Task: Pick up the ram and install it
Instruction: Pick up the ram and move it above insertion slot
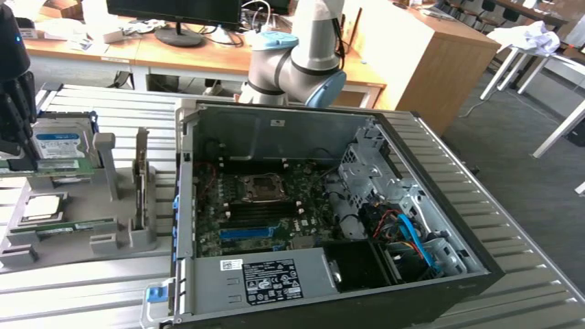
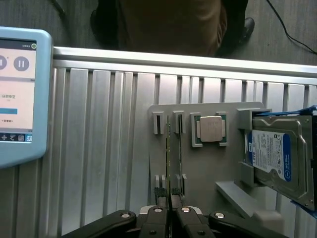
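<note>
Green ram (image 2: 169, 148), edge-on, its near end hidden between nearly closed black fingers (image 2: 158, 201), apparently in their grip.

The hand (image 2: 169, 199) points straight down, fingers (image 2: 159, 192) pinched on the ram (image 2: 169, 148); the arm (image 1: 306, 62) is bent
</note>
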